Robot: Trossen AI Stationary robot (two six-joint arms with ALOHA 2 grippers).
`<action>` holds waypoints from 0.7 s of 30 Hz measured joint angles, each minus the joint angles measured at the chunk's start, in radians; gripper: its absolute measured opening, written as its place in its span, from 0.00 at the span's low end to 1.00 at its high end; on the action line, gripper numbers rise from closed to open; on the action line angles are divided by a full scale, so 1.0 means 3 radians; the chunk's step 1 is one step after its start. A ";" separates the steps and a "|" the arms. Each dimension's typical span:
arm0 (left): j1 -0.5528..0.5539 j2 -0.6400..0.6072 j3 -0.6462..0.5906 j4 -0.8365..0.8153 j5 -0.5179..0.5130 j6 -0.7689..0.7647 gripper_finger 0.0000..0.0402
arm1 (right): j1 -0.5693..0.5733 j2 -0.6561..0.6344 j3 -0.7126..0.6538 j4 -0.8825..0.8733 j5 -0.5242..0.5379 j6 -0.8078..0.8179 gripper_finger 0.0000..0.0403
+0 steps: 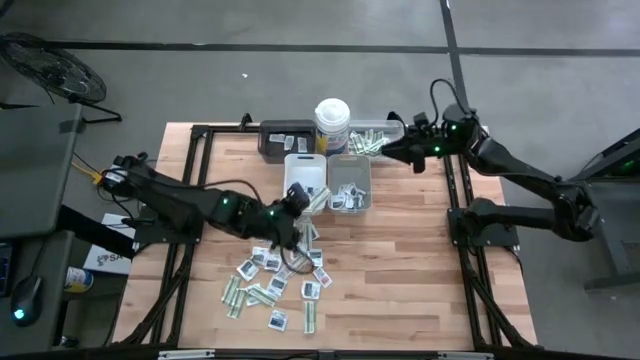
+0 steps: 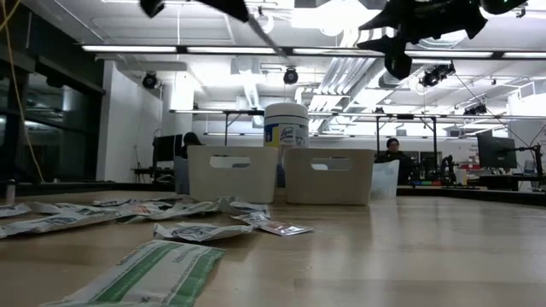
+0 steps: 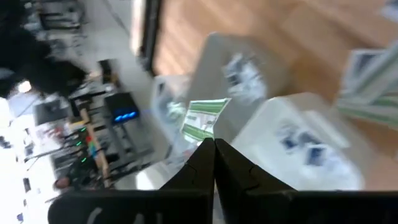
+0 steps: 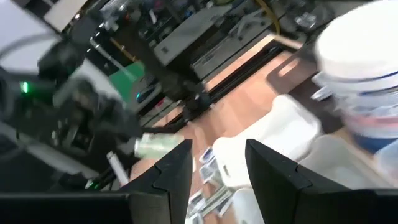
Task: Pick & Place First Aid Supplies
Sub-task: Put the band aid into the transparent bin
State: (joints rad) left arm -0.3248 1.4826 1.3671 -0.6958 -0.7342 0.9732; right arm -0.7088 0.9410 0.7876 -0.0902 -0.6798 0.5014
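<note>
Toward the bench's near edge lie the loose first aid supplies (image 1: 268,283), thin, light, floppy packets best pinched at one end. Just beyond them, the left claw (image 1: 305,202) is clenched on a green-and-white strip (image 3: 205,119), which dangles limply beside the white tray (image 1: 305,180). Farther back, near the canister (image 1: 331,124) by the far edge, the right claw (image 1: 387,148) hangs released, grasping nothing.
</note>
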 joint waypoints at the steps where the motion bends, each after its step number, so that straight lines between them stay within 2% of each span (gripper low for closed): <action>1: 0.0041 -0.0002 0.0046 0.0012 -0.0022 0.0061 0.00 | 0.0080 0.0024 0.0000 0.0019 0.0037 0.0030 0.35; 7: 0.0255 -0.0001 0.0215 0.0343 -0.0042 0.0618 0.00 | 0.0508 0.0201 0.0000 0.0388 0.0096 0.0154 0.35; 14: 0.0392 -0.0001 0.0303 0.0790 0.0079 0.1041 0.00 | 0.0755 0.0533 0.0000 0.0983 0.0101 0.0504 0.36; 21: 0.0390 -0.0001 0.0335 0.0807 0.0086 0.1133 0.00 | 0.0780 0.0803 0.0000 0.1518 -0.0025 0.0824 0.49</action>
State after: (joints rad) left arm -0.2077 1.4822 1.4677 -0.4538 -0.7086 1.3130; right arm -0.4747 1.1820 0.7876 0.3653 -0.6872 0.7487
